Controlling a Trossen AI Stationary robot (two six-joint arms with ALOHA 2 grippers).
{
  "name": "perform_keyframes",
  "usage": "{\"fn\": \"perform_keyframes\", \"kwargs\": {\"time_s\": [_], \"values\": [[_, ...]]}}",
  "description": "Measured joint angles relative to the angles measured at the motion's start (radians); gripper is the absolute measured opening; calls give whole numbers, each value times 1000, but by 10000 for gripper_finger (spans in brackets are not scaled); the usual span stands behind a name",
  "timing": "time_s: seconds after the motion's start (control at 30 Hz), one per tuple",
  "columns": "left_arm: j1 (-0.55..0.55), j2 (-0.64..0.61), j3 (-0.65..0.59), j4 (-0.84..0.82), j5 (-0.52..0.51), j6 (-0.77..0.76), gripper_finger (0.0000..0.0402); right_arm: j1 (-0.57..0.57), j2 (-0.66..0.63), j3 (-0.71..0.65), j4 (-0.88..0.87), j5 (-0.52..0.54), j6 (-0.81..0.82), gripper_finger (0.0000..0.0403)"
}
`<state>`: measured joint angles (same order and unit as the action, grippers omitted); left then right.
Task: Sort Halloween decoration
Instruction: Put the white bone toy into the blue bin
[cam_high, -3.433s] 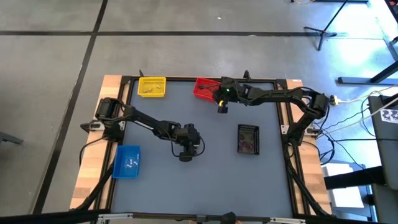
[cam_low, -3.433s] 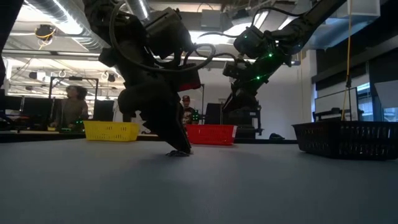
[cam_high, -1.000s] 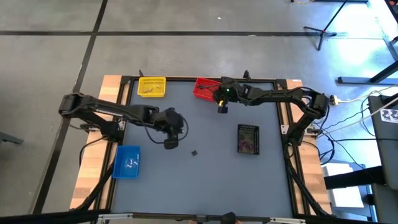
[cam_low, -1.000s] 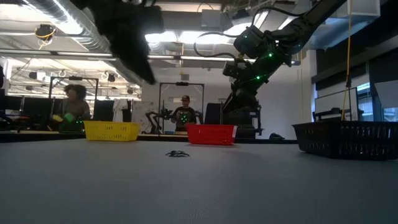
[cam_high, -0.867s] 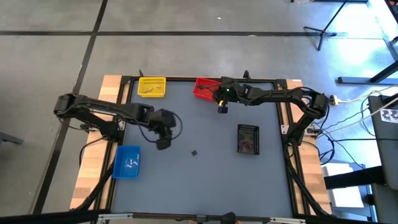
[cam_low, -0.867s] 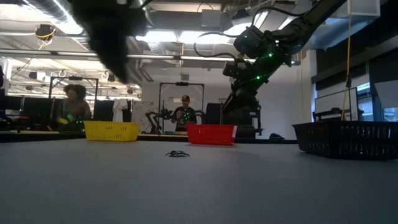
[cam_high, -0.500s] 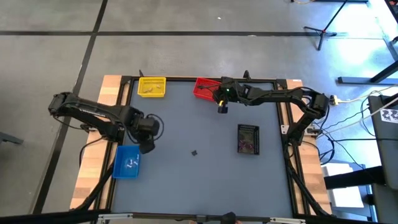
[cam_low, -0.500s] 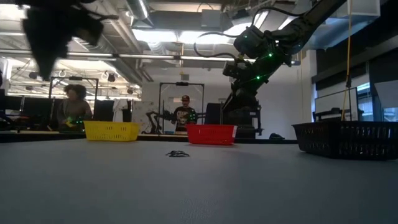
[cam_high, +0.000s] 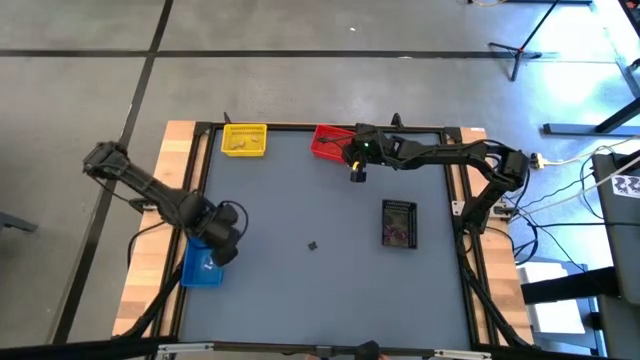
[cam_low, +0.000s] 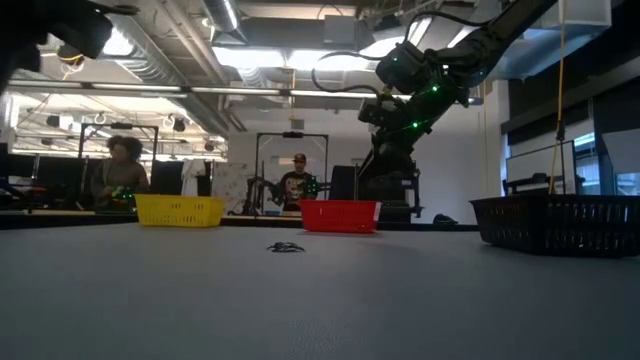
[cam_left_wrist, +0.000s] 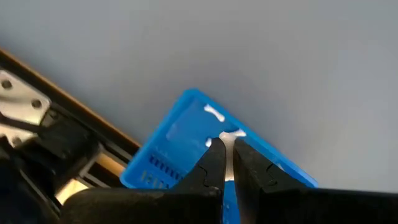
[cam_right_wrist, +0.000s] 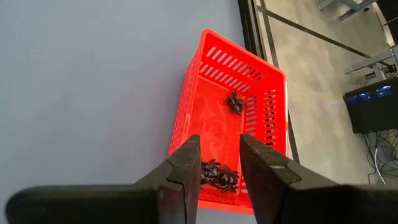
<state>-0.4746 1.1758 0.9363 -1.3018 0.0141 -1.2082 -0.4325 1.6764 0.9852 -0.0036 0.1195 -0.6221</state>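
Overhead, left gripper (cam_high: 222, 252) hangs over blue bin (cam_high: 197, 270), lower left; only its wrist view shows fingers pinched on white trinket (cam_left_wrist: 229, 138). Right gripper (cam_right_wrist: 219, 163) parted, empty, above red bin (cam_right_wrist: 264, 78). Dark trinket (cam_high: 312, 245) mid-table.

Tiny dark trinket (cam_high: 312, 245) alone mid-table; dark spider trinkets (cam_right_wrist: 217, 174) inside the red bin (cam_right_wrist: 273, 112).

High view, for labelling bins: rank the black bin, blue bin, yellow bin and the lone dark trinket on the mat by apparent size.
1. Yellow bin and black bin: too alike to rank.
2. Blue bin: partly hidden by the left arm, so unsure.
3. Dark trinket.
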Motion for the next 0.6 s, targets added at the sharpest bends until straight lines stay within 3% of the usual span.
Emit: {"fn": "perform_keyframes", "kwargs": {"time_s": [0.27,0.6], "values": [[-161,27,0,0,-26,-219,5,0,0,0,0,0,0,111],[-245,49,0,0,-27,-252,5,0,0,0,0,0,0,111]]}}
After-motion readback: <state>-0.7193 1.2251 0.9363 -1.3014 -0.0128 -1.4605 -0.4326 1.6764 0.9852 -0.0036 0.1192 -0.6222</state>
